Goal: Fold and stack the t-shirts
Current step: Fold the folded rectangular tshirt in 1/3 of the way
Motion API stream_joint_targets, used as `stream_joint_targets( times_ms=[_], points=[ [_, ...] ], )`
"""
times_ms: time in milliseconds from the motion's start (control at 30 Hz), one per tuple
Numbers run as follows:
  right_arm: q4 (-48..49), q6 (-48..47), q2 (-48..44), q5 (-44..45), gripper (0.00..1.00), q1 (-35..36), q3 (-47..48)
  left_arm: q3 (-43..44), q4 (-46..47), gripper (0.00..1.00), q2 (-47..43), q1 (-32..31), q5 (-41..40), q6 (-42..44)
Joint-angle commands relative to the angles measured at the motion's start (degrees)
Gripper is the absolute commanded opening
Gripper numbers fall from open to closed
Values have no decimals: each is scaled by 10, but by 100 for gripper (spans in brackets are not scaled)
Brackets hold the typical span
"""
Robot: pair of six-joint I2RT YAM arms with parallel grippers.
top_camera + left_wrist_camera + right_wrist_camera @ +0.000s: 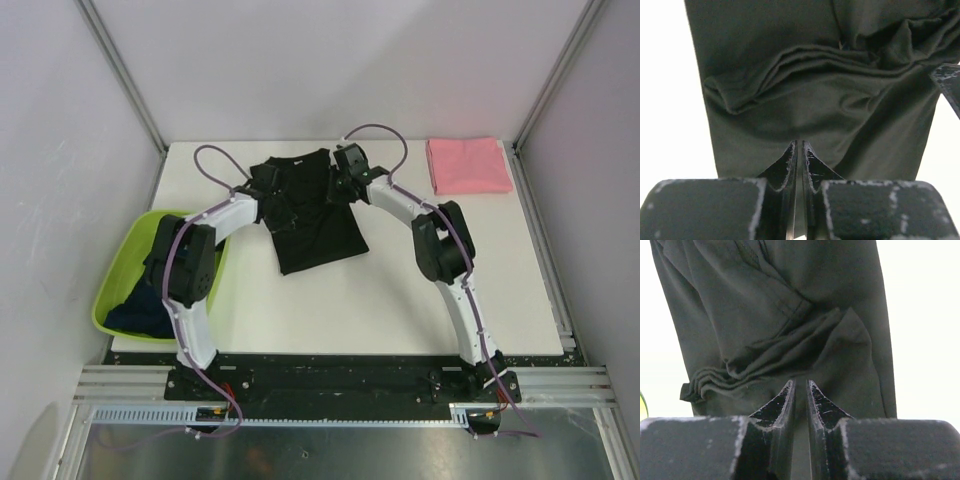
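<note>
Leftward, a lime-green basin [127,258] holds crumpled dark navy shirts [140,312].

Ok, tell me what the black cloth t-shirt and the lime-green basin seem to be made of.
The black crumpled t-shirt: soft matte knit cloth, probably cotton; it bunches into fine folds and shows a stitched hem. The lime-green rectangular basin: likely smooth rigid plastic; even colour, moulded rim.

Bright even light; table [665,100] blown white in wrist views, black t-shirt [805,100] murky
</note>
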Motion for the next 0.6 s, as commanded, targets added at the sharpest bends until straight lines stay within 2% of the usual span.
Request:
stream_joint_targets(
  times_ms=[0,200,567],
  points=[
    [13,-10,35,-5,18,-11,58,57,11,9,43,4,25,-3],
    [0,-2,72,-12,17,-23,113,111,11,10,89,17,2,0],
    [-7,1,92,-14,19,-37,128,183,9,14,136,52,-63,32]
  ],
)
